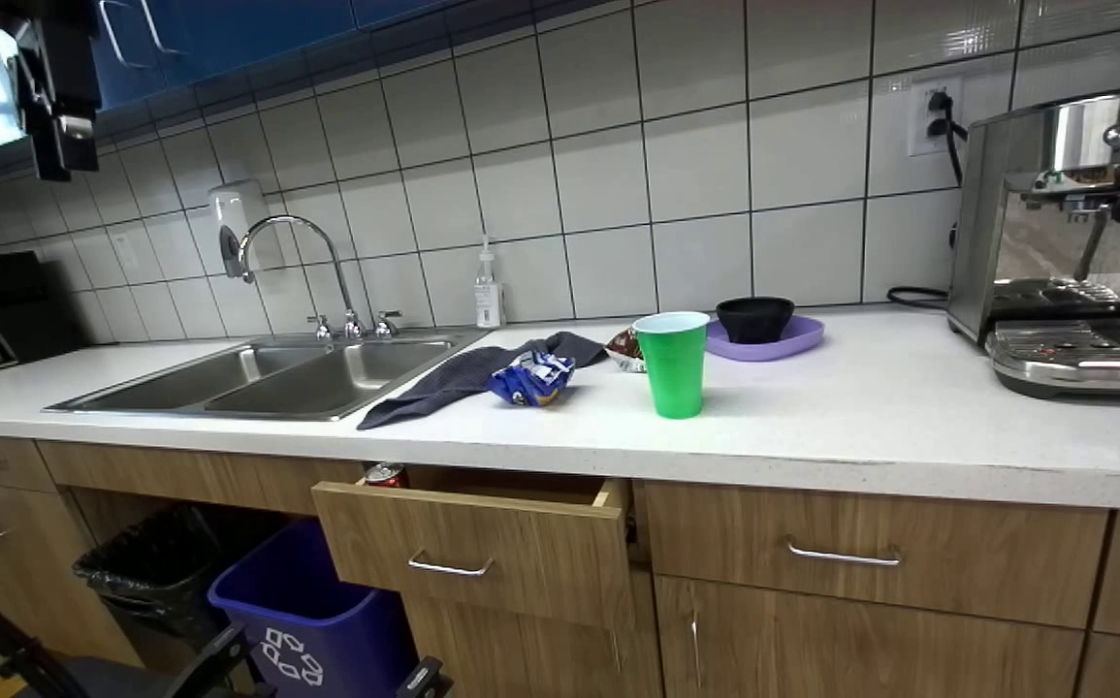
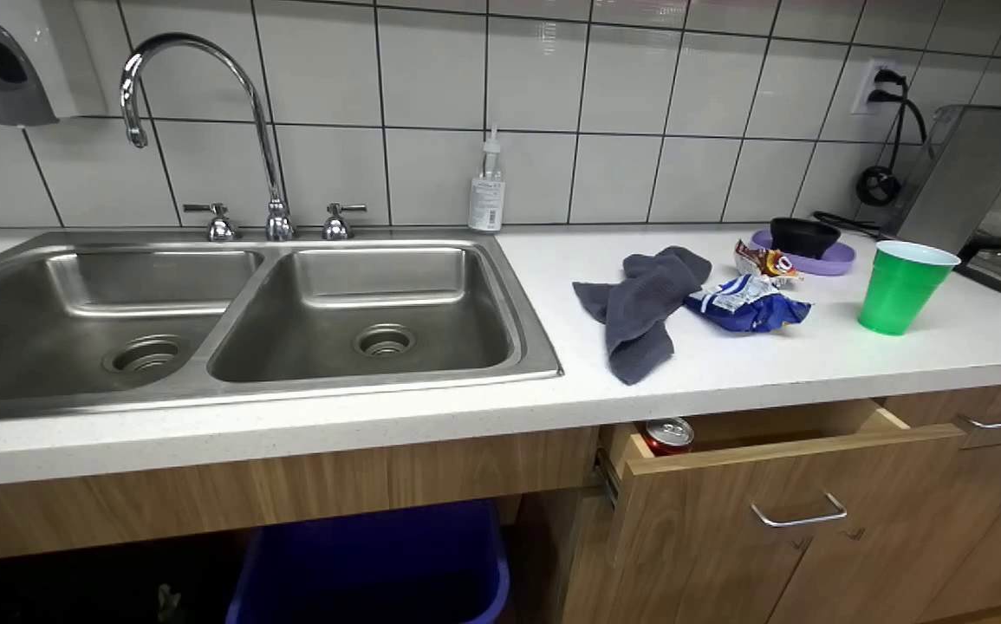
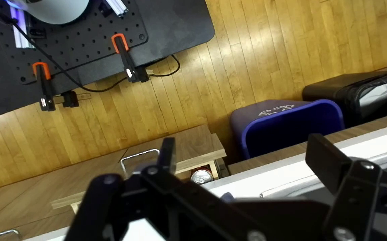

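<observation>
My gripper (image 3: 247, 157) is open and empty, its fingers wide apart in the wrist view. In an exterior view the gripper (image 1: 60, 111) hangs at the upper left, high above the counter and touching nothing. Below it the drawer (image 3: 193, 160) is partly pulled out, with a red can (image 3: 201, 175) standing in its corner. The drawer also shows in an exterior view (image 2: 777, 503). On the counter lie a dark grey cloth (image 2: 643, 303), a blue wrapper (image 2: 747, 305) and a brown wrapper (image 2: 762, 262). A green cup (image 2: 907, 286) stands upright beside them.
A black bowl (image 1: 755, 318) sits on a purple plate (image 1: 807, 337). The double sink (image 2: 543, 364) has a tall faucet (image 2: 262, 130). A soap bottle (image 2: 487, 195) stands behind. An espresso machine (image 1: 1083, 252) is at one end. A blue bin (image 3: 243, 134) and black bin (image 3: 334, 90) stand below.
</observation>
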